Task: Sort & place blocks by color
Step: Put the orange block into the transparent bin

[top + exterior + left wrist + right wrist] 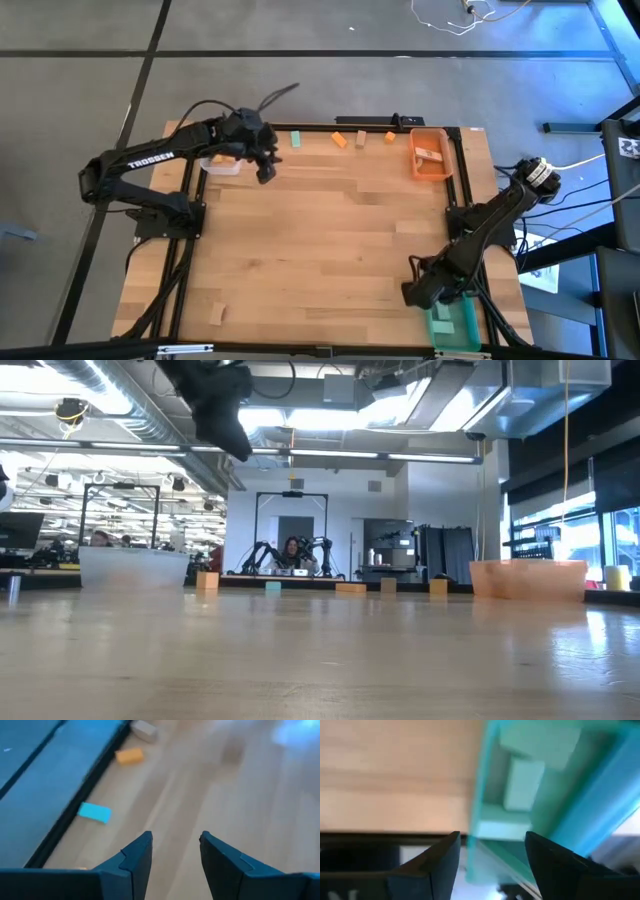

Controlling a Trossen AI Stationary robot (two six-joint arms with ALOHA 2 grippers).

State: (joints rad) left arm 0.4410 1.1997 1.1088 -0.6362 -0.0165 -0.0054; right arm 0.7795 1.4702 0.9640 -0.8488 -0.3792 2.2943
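Robotics lab, arm rigs behind, exposed ducts

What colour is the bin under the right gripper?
Teal-green: the bin below the right gripper shows best in the right wrist view.

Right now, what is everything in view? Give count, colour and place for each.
loose blocks: six; orange, teal, orange, wood and orange along the far edge, wood near the front left corner
orange bin: one, far right corner, blocks inside
clear bin: one, far left, under the left arm
green bin: one, front right edge, teal blocks inside
table: one, light wood
left gripper: open, empty, above the far left
right gripper: open, empty, over the green bin
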